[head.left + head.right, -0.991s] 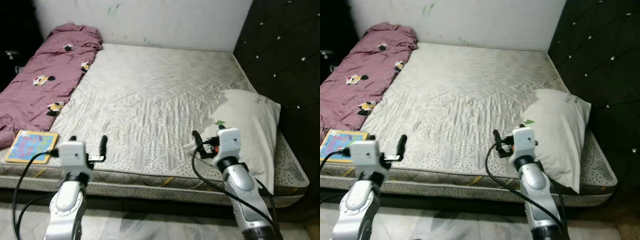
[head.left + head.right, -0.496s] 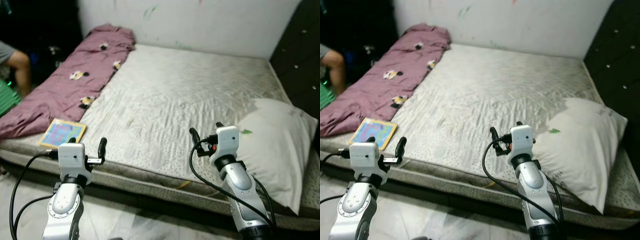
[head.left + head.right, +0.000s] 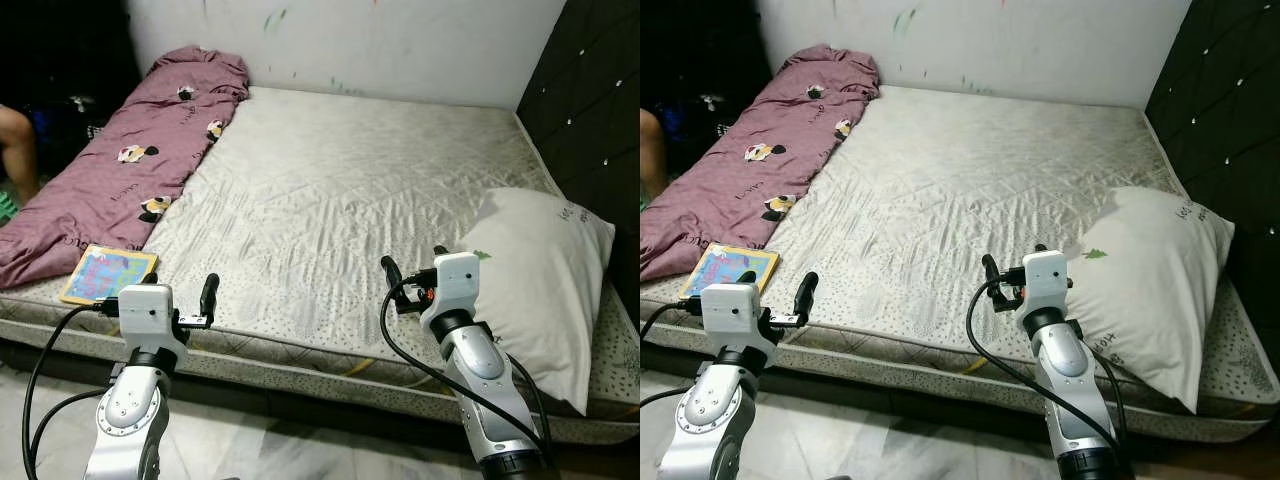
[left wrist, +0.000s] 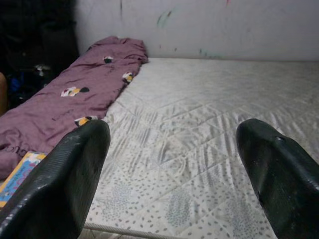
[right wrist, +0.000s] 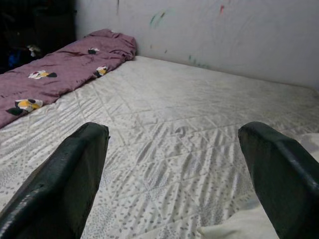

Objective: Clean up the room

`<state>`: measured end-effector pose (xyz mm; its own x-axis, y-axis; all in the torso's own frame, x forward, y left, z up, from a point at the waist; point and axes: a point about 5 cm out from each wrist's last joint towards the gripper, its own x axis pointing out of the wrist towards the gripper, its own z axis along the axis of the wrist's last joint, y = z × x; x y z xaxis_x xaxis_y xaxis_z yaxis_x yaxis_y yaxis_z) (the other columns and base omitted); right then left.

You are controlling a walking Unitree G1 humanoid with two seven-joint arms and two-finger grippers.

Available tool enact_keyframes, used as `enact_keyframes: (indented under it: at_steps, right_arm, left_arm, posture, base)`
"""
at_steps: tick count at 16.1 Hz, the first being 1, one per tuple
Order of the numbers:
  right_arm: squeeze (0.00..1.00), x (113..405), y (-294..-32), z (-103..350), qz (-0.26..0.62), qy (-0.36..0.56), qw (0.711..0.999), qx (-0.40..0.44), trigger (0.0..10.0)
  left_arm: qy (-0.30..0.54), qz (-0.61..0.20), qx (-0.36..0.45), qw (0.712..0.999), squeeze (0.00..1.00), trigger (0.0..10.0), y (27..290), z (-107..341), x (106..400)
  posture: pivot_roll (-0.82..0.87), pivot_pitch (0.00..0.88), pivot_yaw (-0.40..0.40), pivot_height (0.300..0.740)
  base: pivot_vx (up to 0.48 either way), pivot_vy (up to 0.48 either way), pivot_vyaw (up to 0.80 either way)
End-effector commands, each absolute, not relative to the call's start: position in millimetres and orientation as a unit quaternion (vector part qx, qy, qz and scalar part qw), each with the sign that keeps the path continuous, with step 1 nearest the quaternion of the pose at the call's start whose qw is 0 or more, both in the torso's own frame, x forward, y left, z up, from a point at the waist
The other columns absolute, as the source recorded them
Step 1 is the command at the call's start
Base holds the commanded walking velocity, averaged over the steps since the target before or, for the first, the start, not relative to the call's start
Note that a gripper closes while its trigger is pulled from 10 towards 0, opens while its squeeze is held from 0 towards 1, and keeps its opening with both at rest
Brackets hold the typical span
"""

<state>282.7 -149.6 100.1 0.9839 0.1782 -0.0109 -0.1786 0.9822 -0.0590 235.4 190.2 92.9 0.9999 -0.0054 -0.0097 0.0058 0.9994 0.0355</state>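
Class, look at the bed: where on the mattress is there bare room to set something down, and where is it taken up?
The widest bare patch of the mattress lies between the purple blanket and the white pillow, running back to the wall. The robot's left side is crowded by blanket and colourful book; the pillow fills the right edge.

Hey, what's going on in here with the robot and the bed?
The robot stands at the edge of a bare mattress, both arms raised over it and nothing in hand. The left gripper and the right gripper both have their jaws open. On the mattress lie a maroon blanket along the robot's left side, a colourful book near the left gripper, and a white pillow on the right. Nothing is picked up yet.
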Motion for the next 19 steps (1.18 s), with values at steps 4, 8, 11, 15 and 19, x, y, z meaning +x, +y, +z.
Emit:
enact_keyframes:
  at_steps: [4, 8, 11, 15, 19]
  right_arm:
    - [0.0, 284.7, -150.6, 106.6, 0.091, -0.005, 0.995, -0.031, 10.0]
    - [0.0, 285.0, -150.7, 106.7, 0.091, -0.004, 0.995, -0.032, 10.0]
    - [0.0, 285.4, -150.6, 106.7, 0.092, -0.004, 0.995, -0.032, 10.0]
    - [0.0, 285.7, -150.9, 106.1, 0.094, -0.002, 0.995, -0.033, 10.0]
    - [0.0, 285.8, -152.5, 104.4, 0.093, 0.004, 0.995, -0.034, 10.0]
  left_arm:
    - [-0.002, -0.008, 0.013, 1.0, 0.0, 10.0, 188.7, 96.8, 234.7]
    - [-0.002, -0.01, 0.012, 1.0, 0.0, 10.0, 188.3, 96.7, 235.1]
    - [-0.002, -0.01, 0.011, 1.0, 0.0, 10.0, 188.2, 96.7, 235.3]
    - [-0.002, -0.01, 0.01, 1.0, 0.0, 10.0, 187.4, 96.4, 235.5]
    - [0.011, 0.003, 0.014, 1.0, 0.0, 10.0, 188.7, 93.1, 235.8]
  posture:
    - [-0.06, 0.0, -0.028, 0.74]
    - [-0.06, 0.0, -0.028, 0.74]
    - [-0.06, 0.0, -0.033, 0.74]
    - [-0.06, 0.0, -0.035, 0.74]
    - [-0.06, 0.0, -0.04, 0.74]
  base:
    - [0.337, 0.0, 0.0]
    - [0.348, 0.0, 0.0]
    - [0.349, 0.0, 0.0]
    - [0.348, 0.0, 0.0]
    - [0.079, 0.0, 0.0]
